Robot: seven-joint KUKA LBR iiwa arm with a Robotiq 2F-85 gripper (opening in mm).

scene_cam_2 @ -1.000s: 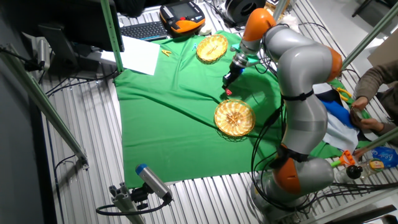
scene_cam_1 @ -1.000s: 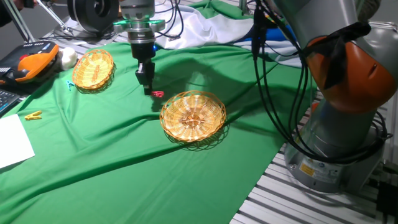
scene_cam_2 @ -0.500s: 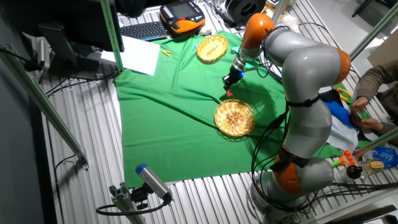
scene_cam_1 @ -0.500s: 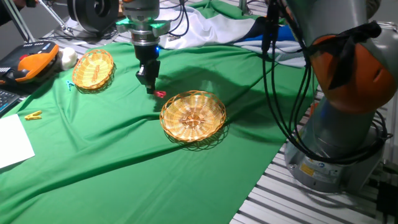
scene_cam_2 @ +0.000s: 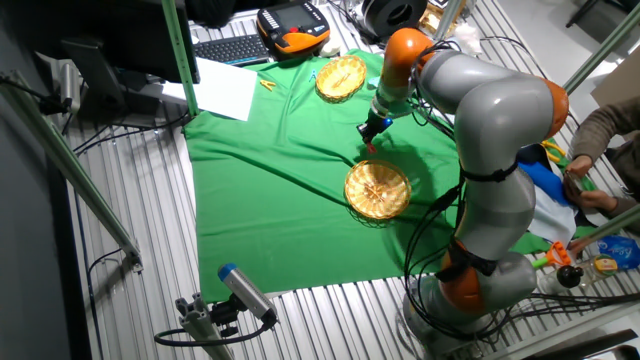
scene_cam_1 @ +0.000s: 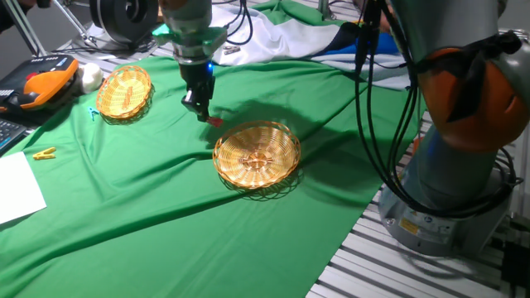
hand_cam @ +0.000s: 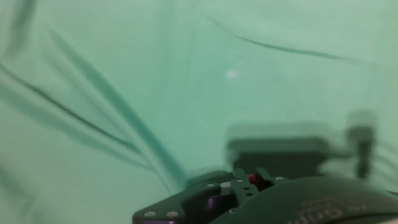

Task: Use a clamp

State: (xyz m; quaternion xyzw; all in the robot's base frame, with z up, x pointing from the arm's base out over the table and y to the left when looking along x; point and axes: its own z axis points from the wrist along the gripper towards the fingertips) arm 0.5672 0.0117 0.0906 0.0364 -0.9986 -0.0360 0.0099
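The clamp (scene_cam_1: 215, 122) is a tiny red clip held above the green cloth (scene_cam_1: 149, 207), just beyond the far rim of the near wicker basket (scene_cam_1: 257, 155). My gripper (scene_cam_1: 204, 114) points down with its fingers close together at the clamp's left end, and appears shut on it. The clamp sticks out to the right of the tips, several centimetres above the cloth. The other fixed view shows the gripper (scene_cam_2: 372, 138) with the clamp (scene_cam_2: 371, 148) at its tip. The hand view is blurred and shows only cloth (hand_cam: 155, 74), dark gripper parts and a bit of the red clamp.
A second wicker basket (scene_cam_1: 124, 91) stands at the far left, with a cyan clip (scene_cam_1: 93, 113) beside it. A yellow clip (scene_cam_1: 44, 153) and white paper (scene_cam_1: 16, 189) lie at the left edge. An orange pendant (scene_cam_1: 41, 83) sits behind. The arm's base (scene_cam_1: 455, 165) stands right.
My gripper has shifted a little to the right, towards the near basket, and the red clamp has moved with its tip and risen slightly.
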